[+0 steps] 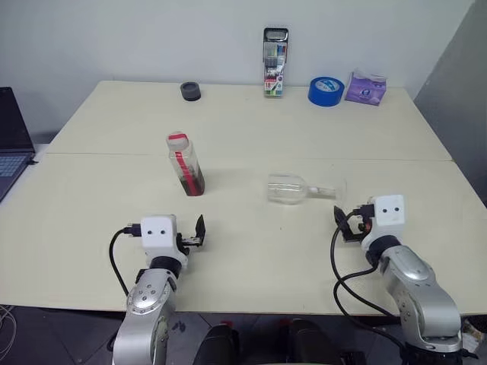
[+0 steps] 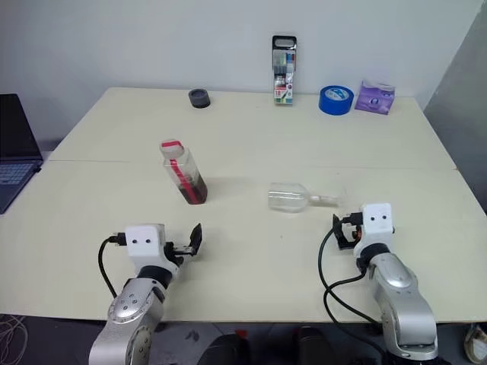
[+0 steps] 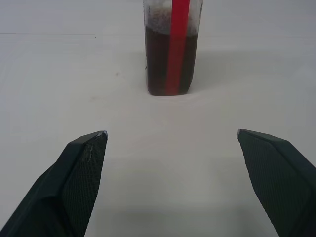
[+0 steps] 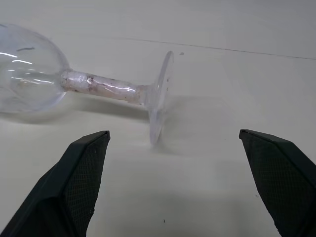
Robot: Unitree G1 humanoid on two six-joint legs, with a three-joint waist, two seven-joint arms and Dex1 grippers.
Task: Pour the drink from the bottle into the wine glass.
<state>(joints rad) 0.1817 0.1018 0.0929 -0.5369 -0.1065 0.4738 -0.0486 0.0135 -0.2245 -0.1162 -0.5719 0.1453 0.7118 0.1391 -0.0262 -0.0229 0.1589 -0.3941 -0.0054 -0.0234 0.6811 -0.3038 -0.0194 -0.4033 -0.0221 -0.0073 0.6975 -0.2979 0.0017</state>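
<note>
Clear ribbed bottle (image 1: 186, 163) upright mid-frame; stemmed glass (image 1: 293, 188) toppled at centre-right; left gripper (image 3: 170, 136) and right gripper (image 4: 173, 133) spread, empty.

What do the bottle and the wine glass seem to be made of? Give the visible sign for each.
The bottle: probably clear plastic; the dark drink shows through its walls, beside a red label strip. The wine glass, lying on its side: clear and glossy, with bright highlights on the bowl; glass or clear plastic, the look leaves it open.
</note>
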